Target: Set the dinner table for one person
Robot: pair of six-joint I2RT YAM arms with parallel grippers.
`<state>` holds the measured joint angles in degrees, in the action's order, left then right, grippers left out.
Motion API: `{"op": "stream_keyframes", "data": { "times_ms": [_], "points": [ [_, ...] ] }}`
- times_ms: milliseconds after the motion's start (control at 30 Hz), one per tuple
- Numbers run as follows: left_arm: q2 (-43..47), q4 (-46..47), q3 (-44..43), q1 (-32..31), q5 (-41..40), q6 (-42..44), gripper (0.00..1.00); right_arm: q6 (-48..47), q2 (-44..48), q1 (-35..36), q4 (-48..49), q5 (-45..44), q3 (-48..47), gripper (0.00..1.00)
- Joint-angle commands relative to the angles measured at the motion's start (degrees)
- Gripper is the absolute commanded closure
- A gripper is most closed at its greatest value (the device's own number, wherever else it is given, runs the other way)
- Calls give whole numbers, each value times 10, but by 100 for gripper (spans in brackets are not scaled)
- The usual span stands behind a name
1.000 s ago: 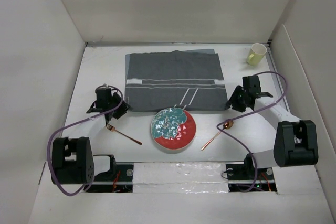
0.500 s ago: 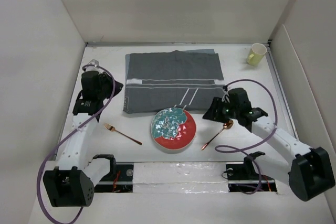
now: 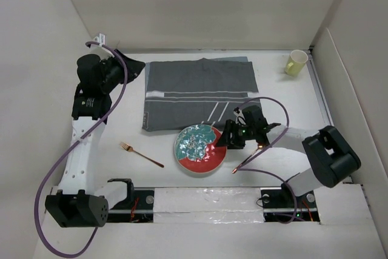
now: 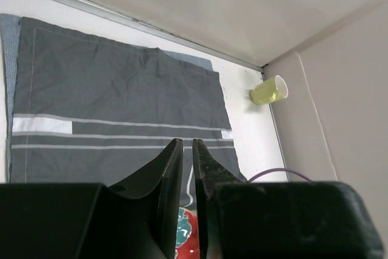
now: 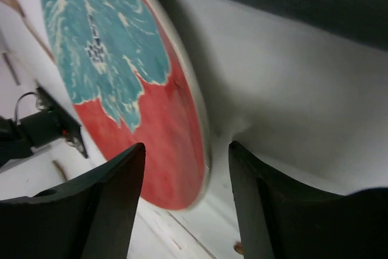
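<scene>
On the white dinner table (image 3: 115,125) lies a dark grey striped placemat (image 3: 200,92). In front of it sits a red and teal plate (image 3: 199,148), just overlapping the mat's near edge. A copper fork (image 3: 141,154) lies left of the plate and a copper spoon (image 3: 248,157) right of it. My right gripper (image 3: 225,139) is low at the plate's right rim. In the right wrist view it (image 5: 188,150) is open, with the rim of the plate (image 5: 121,77) between its fingers. My left gripper (image 4: 187,142) hangs high at the far left, shut and empty, above the placemat (image 4: 115,95).
A yellow-green cup (image 3: 296,62) stands in the far right corner, also seen in the left wrist view (image 4: 270,90). White panels wall the table on the left, back and right. The right arm's purple cable loops over the mat's near right corner.
My left arm rose and swung from near the fork to the far left corner. My right gripper moved left from the spoon to the plate's rim and opened wider.
</scene>
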<state>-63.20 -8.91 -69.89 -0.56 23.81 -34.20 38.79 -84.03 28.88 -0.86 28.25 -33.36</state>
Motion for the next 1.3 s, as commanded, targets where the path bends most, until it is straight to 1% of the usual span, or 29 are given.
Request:
{"op": "stream_keyframes", "data": {
  "times_ms": [0,67,100,167,200,233,267,300,333,367,467,500,533,567,600,633,700,733,767,800,867,900,933,967,1033,1067,1100,1200,1267],
  "points": [
    [2,2,7,3,15,4,89,31,-45,11,103,6,15,44],
    [3,-1,7,3,10,10,89,38,-64,11,115,13,22,46],
    [3,-4,5,3,8,12,88,40,-73,11,131,17,23,52],
    [-1,-13,2,3,1,18,88,44,-90,16,137,21,23,58],
    [-2,-16,-3,3,-1,25,88,45,-93,16,140,20,23,70],
    [-3,-20,-4,3,-4,26,88,43,-93,16,138,20,23,77],
    [-3,-22,-5,3,-8,28,88,41,-88,16,133,21,22,81],
    [-3,-23,-7,3,-9,31,88,38,-80,16,115,22,22,89],
    [-2,-26,-9,3,-11,33,88,32,-66,16,102,22,23,96],
    [-1,-29,-10,3,-17,35,88,29,-27,21,85,22,24,100],
    [0,-32,-12,3,-29,40,87,5,49,21,-16,34,5,100],
    [0,-34,-15,3,-32,40,86,-3,95,21,-75,40,-6,100],
    [-1,-34,-16,3,-33,42,85,-19,116,21,-106,49,-22,100],
    [-3,-35,-17,3,-39,44,85,-26,133,21,-162,67,-41,100],
    [-1,-36,-19,3,-42,47,84,-29,159,21,-184,82,-79,100],
    [-4,-37,-22,3,-46,49,84,-34,169,21,-196,116,-101,100],
    [-8,-40,-31,3,-53,55,82,-25,178,21,-208,141,-144,100],
    [-11,-41,-33,3,-56,56,81,-13,176,21,-203,148,-187,100],
    [-14,-40,-35,3,-59,61,81,-10,172,14,-178,152,-205,100],
    [-21,-40,-35,3,-59,64,80,4,164,1,-156,153,-223,100],
    [-25,-42,-32,3,-63,67,79,20,119,-15,-109,155,-275,100],
    [-29,-41,-24,3,-62,68,79,24,100,-23,-98,154,-295,100],
    [-32,-41,-18,3,-65,69,79,26,77,-39,-90,148,-336,100],
    [-32,-40,-13,3,-71,68,80,30,31,-47,-72,132,-356,100],
    [-20,-31,6,3,-82,67,82,42,-17,-60,-56,129,-395,100],
    [-17,-27,12,3,-91,67,83,44,-59,-66,-49,113,-433,100],
    [-13,-28,18,3,-94,69,83,46,-82,-74,-48,104,-453,100],
    [-8,-39,23,3,-93,77,83,65,-149,-88,-39,86,-510,100],
    [-1,-35,32,3,-88,78,83,92,-173,-95,-11,80,-524,100]
  ]
}}
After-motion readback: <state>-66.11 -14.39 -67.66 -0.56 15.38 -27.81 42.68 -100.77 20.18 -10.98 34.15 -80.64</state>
